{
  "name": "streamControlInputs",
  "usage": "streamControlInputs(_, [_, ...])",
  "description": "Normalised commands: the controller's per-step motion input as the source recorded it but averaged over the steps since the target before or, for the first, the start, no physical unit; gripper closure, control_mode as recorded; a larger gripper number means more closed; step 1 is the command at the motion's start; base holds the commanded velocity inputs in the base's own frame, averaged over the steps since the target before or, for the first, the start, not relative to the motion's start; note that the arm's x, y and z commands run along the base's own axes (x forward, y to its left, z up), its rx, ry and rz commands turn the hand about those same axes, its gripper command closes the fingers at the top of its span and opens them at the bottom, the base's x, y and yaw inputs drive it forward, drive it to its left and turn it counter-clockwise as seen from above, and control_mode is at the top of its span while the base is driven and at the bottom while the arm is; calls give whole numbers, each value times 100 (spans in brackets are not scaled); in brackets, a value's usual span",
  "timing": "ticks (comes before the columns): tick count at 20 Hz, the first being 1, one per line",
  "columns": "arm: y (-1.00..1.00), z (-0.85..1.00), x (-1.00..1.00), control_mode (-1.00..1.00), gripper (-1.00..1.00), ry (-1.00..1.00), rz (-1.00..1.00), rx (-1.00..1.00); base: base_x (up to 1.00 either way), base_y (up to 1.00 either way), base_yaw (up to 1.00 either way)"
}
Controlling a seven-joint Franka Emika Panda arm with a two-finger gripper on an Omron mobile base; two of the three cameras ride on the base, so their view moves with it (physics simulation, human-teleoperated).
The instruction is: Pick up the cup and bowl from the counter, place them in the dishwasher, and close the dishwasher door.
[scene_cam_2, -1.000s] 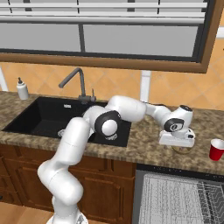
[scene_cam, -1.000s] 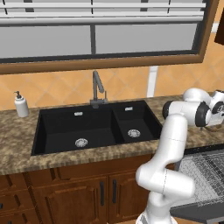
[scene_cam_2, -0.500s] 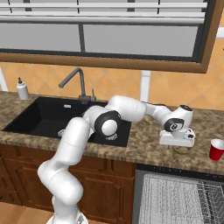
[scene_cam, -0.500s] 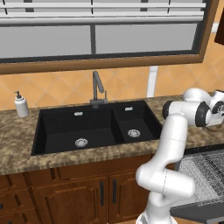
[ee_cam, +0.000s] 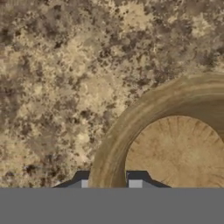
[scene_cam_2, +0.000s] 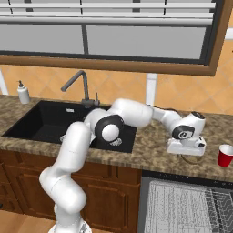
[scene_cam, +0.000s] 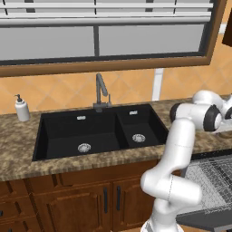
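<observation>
The tan-brown bowl (ee_cam: 175, 148) sits on the speckled counter (ee_cam: 65, 87). My gripper (ee_cam: 109, 183) points straight down at it, one fingertip outside the bowl's rim and one inside, pinching the rim. In the right base view the hand hangs low over the bowl (scene_cam_2: 193, 159), at the counter's right end. The red cup (scene_cam_2: 225, 155) stands upright just to the right of it, apart from the hand. Below the counter, the dishwasher is open with its wire rack (scene_cam_2: 182, 205) pulled out over the lowered dishwasher door (scene_cam: 204, 219).
A black double sink (scene_cam: 90, 131) with a faucet (scene_cam: 100, 93) lies to the left of the arm. A white soap bottle (scene_cam: 21, 108) stands at the counter's far left. Wooden cabinets run under the counter. A window frame hangs above the back wall.
The fingers have closed from wide open onto the bowl's rim. The arm has shifted slightly; the bowl and cup have stayed where they were.
</observation>
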Motion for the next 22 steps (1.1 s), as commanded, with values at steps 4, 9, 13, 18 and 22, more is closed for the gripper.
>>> streamControlInputs(4, [2,-12,-100,-100,100,-12,19,0,0,0,0])
streamControlInputs(9, [9,-13,-100,-100,100,-8,22,0,0,0,0])
streamControlInputs(13, [1,-31,-100,-100,100,-5,20,0,0,0,0])
streamControlInputs(18, [0,-28,-100,-100,100,-10,15,0,0,0,0])
streamControlInputs(22, [0,-35,-92,-100,100,-11,11,0,0,0,0])
